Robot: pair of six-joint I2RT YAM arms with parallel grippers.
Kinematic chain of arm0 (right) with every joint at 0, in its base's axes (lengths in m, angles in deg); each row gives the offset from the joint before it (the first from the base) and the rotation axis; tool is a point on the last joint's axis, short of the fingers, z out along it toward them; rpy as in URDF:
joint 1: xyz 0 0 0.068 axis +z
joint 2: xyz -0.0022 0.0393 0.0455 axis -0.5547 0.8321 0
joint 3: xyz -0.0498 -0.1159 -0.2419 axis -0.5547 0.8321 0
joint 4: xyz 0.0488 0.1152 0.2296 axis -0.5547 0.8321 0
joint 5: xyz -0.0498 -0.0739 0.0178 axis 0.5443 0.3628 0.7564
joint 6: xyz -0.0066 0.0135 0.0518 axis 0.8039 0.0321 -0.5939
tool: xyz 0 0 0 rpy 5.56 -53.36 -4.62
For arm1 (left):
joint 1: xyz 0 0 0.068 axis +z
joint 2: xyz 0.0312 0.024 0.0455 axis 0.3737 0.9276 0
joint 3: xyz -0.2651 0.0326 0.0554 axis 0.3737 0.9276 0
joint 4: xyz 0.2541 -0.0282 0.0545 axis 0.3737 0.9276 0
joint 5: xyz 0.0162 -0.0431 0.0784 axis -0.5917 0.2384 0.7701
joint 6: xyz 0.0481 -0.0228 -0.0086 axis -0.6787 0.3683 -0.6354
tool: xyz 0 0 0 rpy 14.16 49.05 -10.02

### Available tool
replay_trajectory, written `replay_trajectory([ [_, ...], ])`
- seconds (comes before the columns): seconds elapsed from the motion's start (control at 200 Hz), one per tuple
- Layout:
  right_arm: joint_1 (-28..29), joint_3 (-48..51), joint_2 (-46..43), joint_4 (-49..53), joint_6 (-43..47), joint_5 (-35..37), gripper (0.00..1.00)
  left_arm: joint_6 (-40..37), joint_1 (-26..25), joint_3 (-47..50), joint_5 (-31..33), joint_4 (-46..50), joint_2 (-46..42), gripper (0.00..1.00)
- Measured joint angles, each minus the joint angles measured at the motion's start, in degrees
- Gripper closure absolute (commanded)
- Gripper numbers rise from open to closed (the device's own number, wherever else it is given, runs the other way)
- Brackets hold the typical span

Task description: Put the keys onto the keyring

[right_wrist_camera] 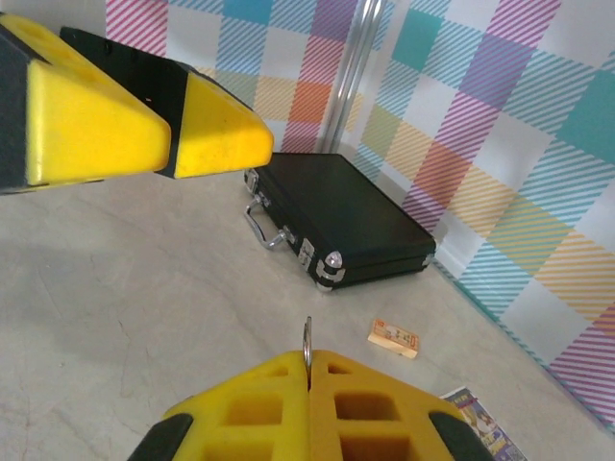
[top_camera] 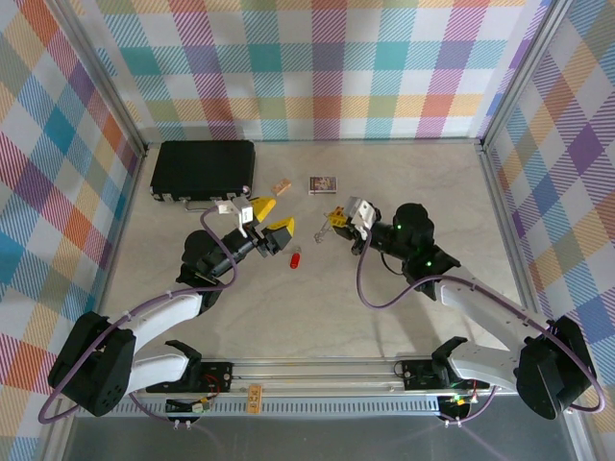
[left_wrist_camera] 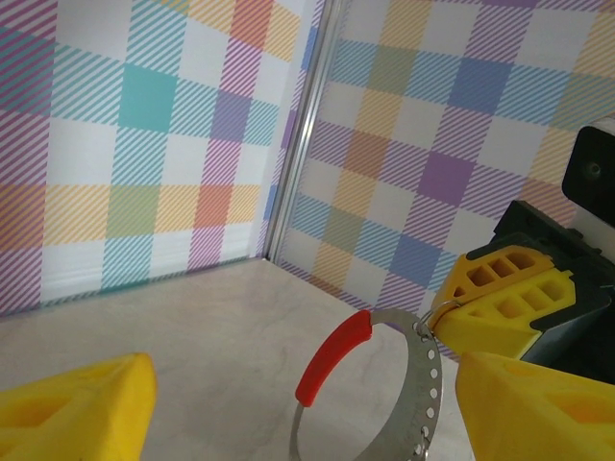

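Observation:
The keyring, a thin grey metal ring with a red sleeve, hangs upright above the table. My right gripper is shut on its rim, and the ring's edge pokes out between the yellow fingertips. The left gripper is open just left of the ring, with nothing in it. In the left wrist view the ring stands ahead of the gap between its fingers. One red-headed key lies on the table, just in front of the left gripper.
A black case lies at the back left. A small tan block and a printed card sit behind the grippers. Checked walls with metal posts close in the table on three sides.

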Motion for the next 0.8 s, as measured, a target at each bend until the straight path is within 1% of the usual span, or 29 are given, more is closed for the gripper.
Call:
replay_trajectory([
  [0.395,0.13,0.07,0.0,-0.07,0.83,1.09,1.0,-0.02,0.0,0.0,0.02,0.13,0.7,0.19],
  [0.54,0.15,0.02,-0.31,1.01,-1.05,1.27,1.0,-0.02,0.0,-0.02,1.25,1.64,0.7,0.2],
  [0.565,0.15,-0.07,-0.39,1.49,-1.62,1.27,1.0,0.0,0.0,-0.02,1.73,2.05,0.74,0.19],
  [0.59,0.15,-0.24,-0.46,2.14,-2.27,1.27,1.0,0.02,0.0,-0.04,2.16,2.58,0.74,0.14],
  [0.615,0.15,-0.48,-0.5,2.95,-2.91,1.29,1.0,-0.02,0.0,-0.07,2.64,3.08,0.74,0.02],
  [0.625,0.15,-0.61,-0.5,3.28,-3.23,1.29,1.0,0.17,0.0,-0.07,2.82,3.26,0.74,0.0],
  [0.71,0.15,-1.55,-0.61,5.29,-5.57,1.25,1.0,1.2,0.0,-0.66,5.07,6.6,0.74,0.0],
  [0.8,0.15,-1.84,-1.11,6.64,-7.98,1.01,1.0,2.03,0.33,-2.47,6.45,12.22,0.87,0.0],
])
